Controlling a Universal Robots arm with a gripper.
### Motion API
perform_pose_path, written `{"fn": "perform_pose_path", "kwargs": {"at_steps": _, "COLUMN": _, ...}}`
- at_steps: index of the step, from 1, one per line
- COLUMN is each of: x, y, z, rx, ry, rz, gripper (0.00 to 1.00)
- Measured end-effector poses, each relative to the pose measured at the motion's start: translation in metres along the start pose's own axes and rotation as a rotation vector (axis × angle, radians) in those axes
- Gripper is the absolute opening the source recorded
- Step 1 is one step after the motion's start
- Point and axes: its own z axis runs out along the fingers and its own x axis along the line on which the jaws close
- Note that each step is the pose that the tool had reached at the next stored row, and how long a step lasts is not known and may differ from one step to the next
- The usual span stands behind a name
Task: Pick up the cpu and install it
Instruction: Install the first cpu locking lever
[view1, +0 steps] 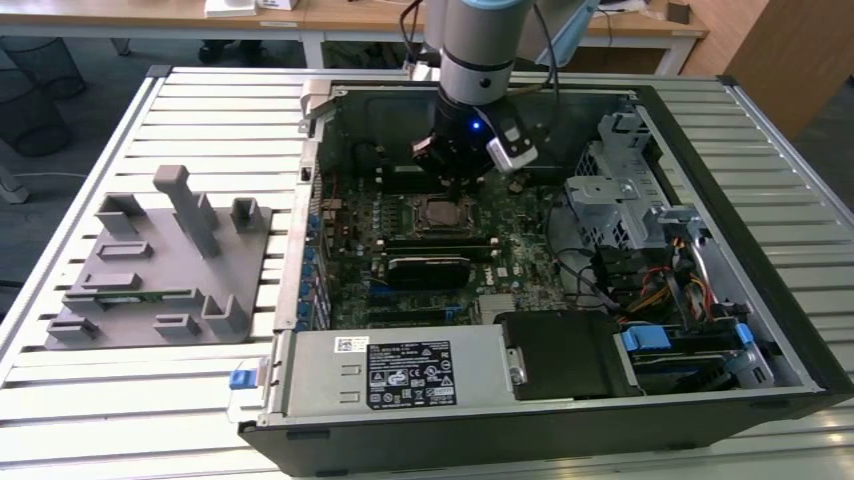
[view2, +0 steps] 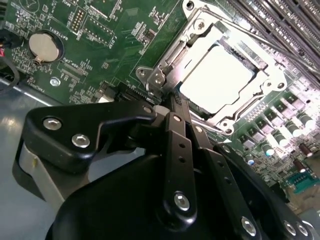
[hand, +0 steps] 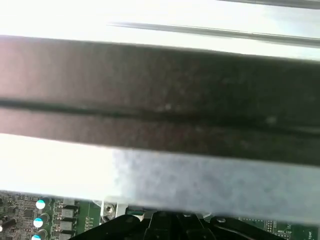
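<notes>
The cpu (view2: 216, 78) is a flat square chip with a pale, shiny silver top, lying seated inside the metal socket frame (view2: 150, 76) on the green motherboard (view1: 514, 215), toward the far side of the open computer case (view1: 747, 300). The gripper (view2: 172, 102) sits just beside the socket's edge; its black fingers (view2: 176, 131) are pressed together, holding nothing. In the first wrist view a dark case wall (hand: 160, 95) blocks most of the board.
</notes>
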Motion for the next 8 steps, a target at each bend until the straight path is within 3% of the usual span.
{"fn": "perform_pose_path", "kwargs": {"at_steps": 8, "x": 0.0000, "y": 0.0028, "z": -0.0027, "rx": -0.0013, "ry": 0.0000, "rz": 0.000, "gripper": 0.11}}
